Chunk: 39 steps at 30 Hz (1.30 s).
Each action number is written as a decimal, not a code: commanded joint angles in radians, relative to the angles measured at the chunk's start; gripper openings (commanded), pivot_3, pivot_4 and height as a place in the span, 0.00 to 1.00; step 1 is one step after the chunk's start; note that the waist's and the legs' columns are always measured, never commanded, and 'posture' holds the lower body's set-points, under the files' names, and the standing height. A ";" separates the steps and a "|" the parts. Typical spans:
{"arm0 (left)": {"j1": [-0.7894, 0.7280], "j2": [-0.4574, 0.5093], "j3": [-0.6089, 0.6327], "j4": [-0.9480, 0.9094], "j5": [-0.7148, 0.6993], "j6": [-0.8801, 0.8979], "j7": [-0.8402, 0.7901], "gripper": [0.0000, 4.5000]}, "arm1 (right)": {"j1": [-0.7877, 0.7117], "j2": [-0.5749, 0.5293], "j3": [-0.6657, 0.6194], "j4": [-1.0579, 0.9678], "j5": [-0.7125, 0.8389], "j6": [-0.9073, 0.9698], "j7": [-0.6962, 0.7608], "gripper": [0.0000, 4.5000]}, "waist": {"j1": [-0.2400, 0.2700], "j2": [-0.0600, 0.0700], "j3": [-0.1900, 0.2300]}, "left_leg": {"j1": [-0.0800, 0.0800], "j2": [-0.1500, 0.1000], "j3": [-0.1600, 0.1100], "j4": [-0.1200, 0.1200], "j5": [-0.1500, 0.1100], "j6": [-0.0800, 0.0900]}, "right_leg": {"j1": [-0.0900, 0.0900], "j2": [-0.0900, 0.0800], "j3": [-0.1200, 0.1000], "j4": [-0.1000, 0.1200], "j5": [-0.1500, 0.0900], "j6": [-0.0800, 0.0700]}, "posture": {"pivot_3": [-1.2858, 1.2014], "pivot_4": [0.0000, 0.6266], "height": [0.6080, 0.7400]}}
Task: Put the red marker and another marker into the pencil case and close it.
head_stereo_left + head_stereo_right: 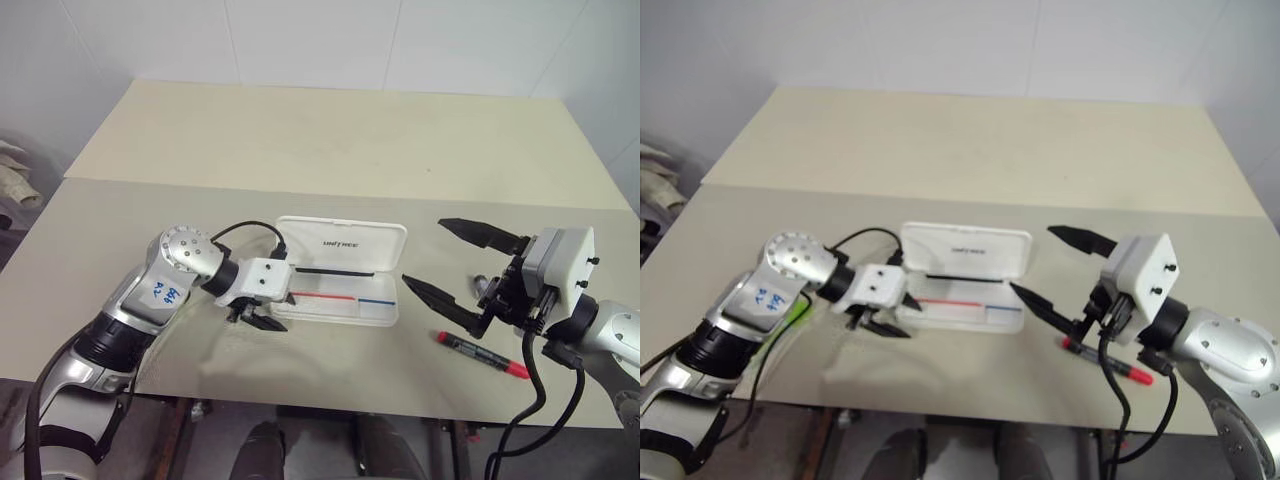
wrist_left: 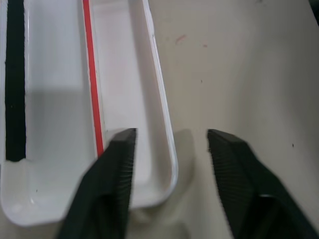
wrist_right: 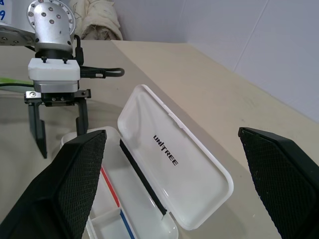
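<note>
Red marker (image 1: 483,356) lies mostly in view on the near side of right gripper (image 1: 436,259); both grippers' jaws apart.

Head stereo overhead; wrist close-ups

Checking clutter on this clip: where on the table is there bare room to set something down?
The far half of the table, beyond the open pencil case, is bare. It is crowded near the front edge: left gripper at the case's left end, right gripper above the red marker.

Beige table (image 1: 330,130), perhaps crumpled cloth (image 1: 18,180).
</note>
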 commanded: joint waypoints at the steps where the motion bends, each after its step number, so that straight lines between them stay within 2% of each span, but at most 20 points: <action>1: -0.013 0.001 0.010 -0.030 -0.017 0.015 0.004 0.58 | -0.008 0.010 -0.006 -0.007 -0.006 -0.025 -0.004 1.00 | 0.000 0.000 0.000 | 0.000 0.000 0.000 0.000 0.000 0.000 | 0.000 0.000 0.000 0.000 0.000 0.000 | 0.52 0.24 1.00; 8: -0.015 0.004 0.028 -0.051 -0.062 0.062 -0.007 0.58 | -0.014 0.019 0.005 0.000 -0.013 -0.029 0.003 1.00 | 0.000 0.000 0.000 | 0.000 0.000 0.000 0.000 0.000 0.000 | 0.000 0.000 0.000 0.000 0.000 0.000 | 0.52 0.24 1.00; 13: -0.010 0.023 0.051 -0.060 -0.123 0.028 -0.045 0.58 | -0.013 0.020 0.007 0.011 -0.012 -0.035 0.015 1.00 | 0.000 0.000 0.000 | 0.000 0.000 0.000 0.000 0.000 0.000 | 0.000 0.000 0.000 0.000 0.000 0.000 | 0.52 0.24 1.00; 16: -0.012 0.012 0.106 -0.044 -0.182 0.019 -0.042 0.58 | -0.028 0.014 0.015 0.040 -0.007 -0.036 0.035 1.00 | 0.000 0.000 0.000 | 0.000 0.000 0.000 0.000 0.000 0.000 | 0.000 0.000 0.000 0.000 0.000 0.000 | 0.52 0.24 1.00; 19: -0.014 0.002 0.157 -0.049 -0.267 0.000 -0.076 0.77 | -0.039 0.013 0.017 0.060 0.007 -0.027 0.045 1.00 | 0.000 0.000 0.000 | 0.000 0.000 0.000 0.000 0.000 0.000 | 0.000 0.000 0.000 0.000 0.000 0.000 | 0.52 0.24 1.00; 22: -0.027 -0.025 0.208 -0.030 -0.303 -0.029 -0.038 0.99 | -0.038 0.006 0.024 0.072 0.011 -0.022 0.062 1.00 | 0.000 0.000 0.000 | 0.000 0.000 0.000 0.000 0.000 0.000 | 0.000 0.000 0.000 0.000 0.000 0.000 | 0.52 0.24 1.00; 28: -0.012 -0.002 0.274 -0.065 -0.412 0.010 -0.075 1.00 | 0.002 -0.040 -0.008 0.088 0.010 -0.018 0.128 1.00 | 0.000 0.000 0.000 | 0.000 0.000 0.000 0.000 0.000 0.000 | 0.000 0.000 0.000 0.000 0.000 0.000 | 0.52 0.24 1.00; 34: 0.030 0.075 0.323 -0.079 -0.487 0.034 -0.122 1.00 | 0.183 -0.170 -0.168 0.194 -0.063 -0.035 0.302 1.00 | 0.002 0.000 0.000 | 0.000 0.000 0.000 -0.001 0.000 0.000 | 0.000 0.000 0.000 -0.001 0.000 0.000 | 0.52 0.24 1.00; 39: -0.049 0.089 0.354 -0.117 -0.605 0.169 -0.113 1.00 | 0.400 -0.163 -0.322 0.253 -0.141 -0.086 0.425 1.00 | 0.011 -0.002 0.001 | 0.000 0.000 0.000 0.001 0.000 0.000 | 0.001 0.000 0.000 -0.001 0.000 0.000 | 0.52 0.24 1.00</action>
